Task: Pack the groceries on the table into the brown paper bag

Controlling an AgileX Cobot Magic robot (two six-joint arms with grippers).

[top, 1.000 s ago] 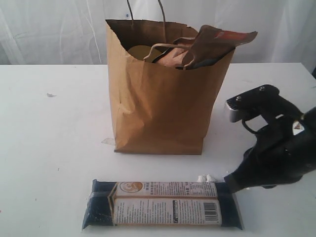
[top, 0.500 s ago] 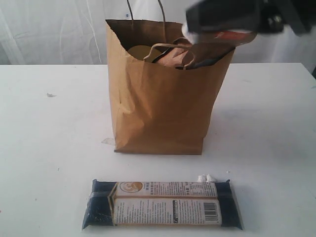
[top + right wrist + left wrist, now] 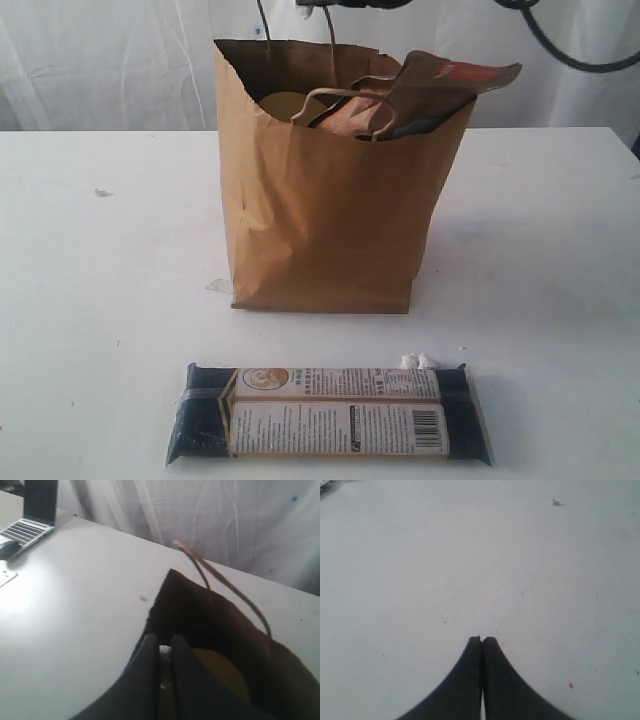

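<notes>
The brown paper bag (image 3: pixel 320 220) stands upright in the middle of the table (image 3: pixel 110 300). A brown pouch with an orange label (image 3: pixel 440 90) sticks out of its top, and a round tan lid (image 3: pixel 285 103) shows inside. The long dark-blue packet (image 3: pixel 330 412) lies flat in front of the bag. My right gripper (image 3: pixel 162 650) hangs over the bag's open mouth (image 3: pixel 200 610), shut on a small pale piece. In the exterior view only a dark bit of that arm (image 3: pixel 350 4) shows at the top edge. My left gripper (image 3: pixel 481 639) is shut and empty over bare tabletop.
Two small white bits (image 3: pixel 415 360) lie at the packet's far right end. The bag's cord handles (image 3: pixel 225 587) rise beside the right gripper. A laptop (image 3: pixel 32 522) sits at a far table corner. A white curtain (image 3: pixel 100 60) hangs behind.
My right gripper rose from the table by the packet's right end and swung up and left to above the bag. The left gripper, bag and packet stayed put.
</notes>
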